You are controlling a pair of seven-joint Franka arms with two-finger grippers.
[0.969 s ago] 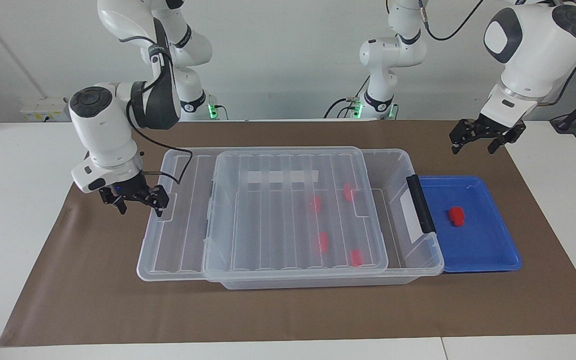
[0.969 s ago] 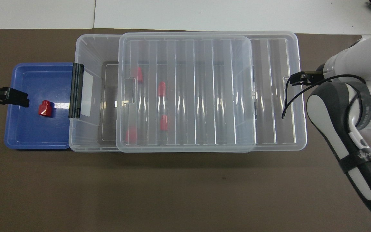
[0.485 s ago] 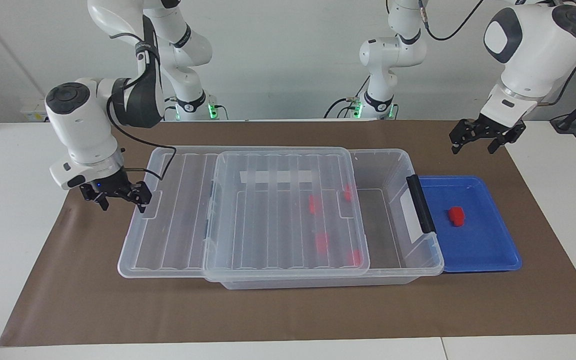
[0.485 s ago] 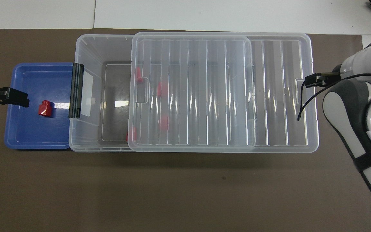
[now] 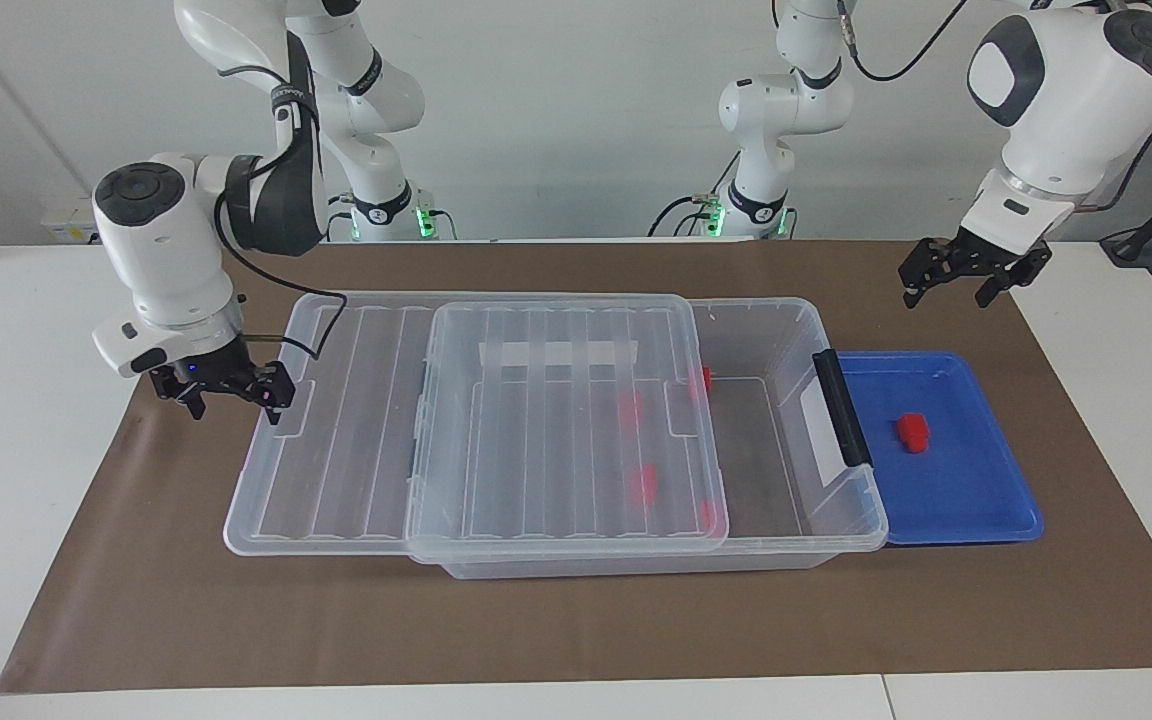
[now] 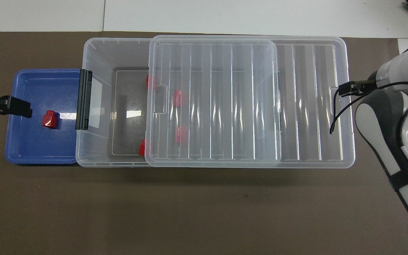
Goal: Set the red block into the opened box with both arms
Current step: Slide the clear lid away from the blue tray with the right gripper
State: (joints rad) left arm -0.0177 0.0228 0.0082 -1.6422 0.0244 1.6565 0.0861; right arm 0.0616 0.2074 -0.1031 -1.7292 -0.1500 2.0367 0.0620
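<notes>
A red block [image 5: 912, 431] [image 6: 50, 119] lies in the blue tray [image 5: 976, 500] [image 6: 27, 148]. The clear box [image 5: 796, 325] [image 6: 97, 53] holds several more red blocks [image 5: 644, 483] [image 6: 177, 98]. Its ribbed lid [image 5: 356, 440] [image 6: 306, 106] is slid toward the right arm's end and overhangs there, so the box is uncovered beside the tray. My right gripper [image 5: 234, 400] [image 6: 345, 89] is open, with one finger hooked at the lid's end tab. My left gripper [image 5: 946, 290] [image 6: 20, 108] waits open in the air over the tray's outer edge.
A brown mat [image 5: 576, 620] [image 6: 204, 212] covers the table under the box and the tray. The box's black end clip [image 5: 841, 410] [image 6: 84, 99] stands against the tray. White tabletop borders the mat at both ends.
My right gripper has drawn the lid farther toward the right arm's end, widening the uncovered part of the box. The left arm and the block in the tray have not moved.
</notes>
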